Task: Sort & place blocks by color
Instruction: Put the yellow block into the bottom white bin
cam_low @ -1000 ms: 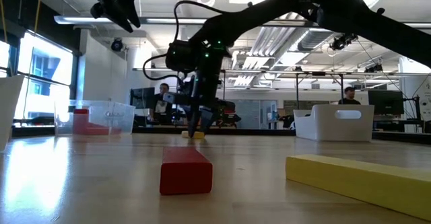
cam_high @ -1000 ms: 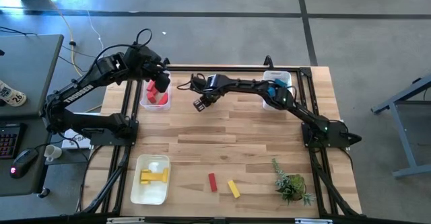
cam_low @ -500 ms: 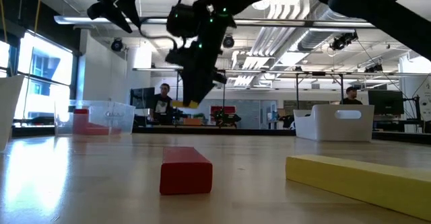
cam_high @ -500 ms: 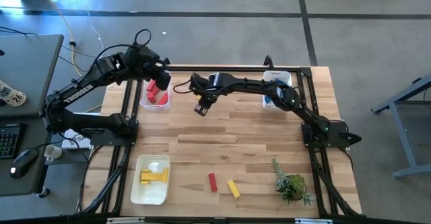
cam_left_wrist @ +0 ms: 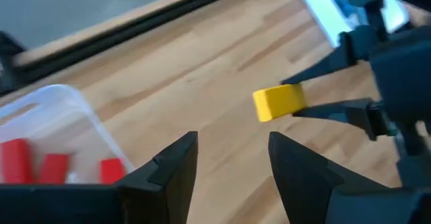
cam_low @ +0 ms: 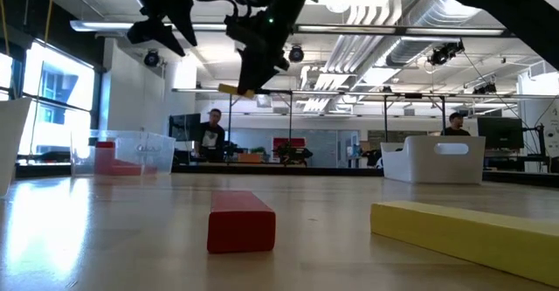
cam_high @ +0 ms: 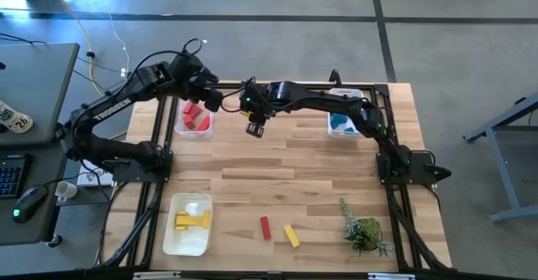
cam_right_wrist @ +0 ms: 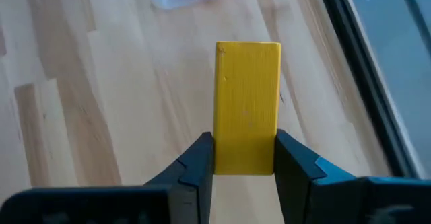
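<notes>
The right gripper (cam_right_wrist: pixel 242 160) clamped a yellow block (cam_right_wrist: pixel 247 108) above the table's far middle, while the left gripper (cam_left_wrist: pixel 232 158) hovered open beside the red-block bin (cam_high: pixel 195 122).

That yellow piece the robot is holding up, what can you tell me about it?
The yellow block is a short, plain rectangular bar, solid yellow, with a matte look like painted wood. The right gripper pinches one end between its two dark fingers, the rest sticking out past them. It hangs above the wooden table, touching nothing else.
</notes>
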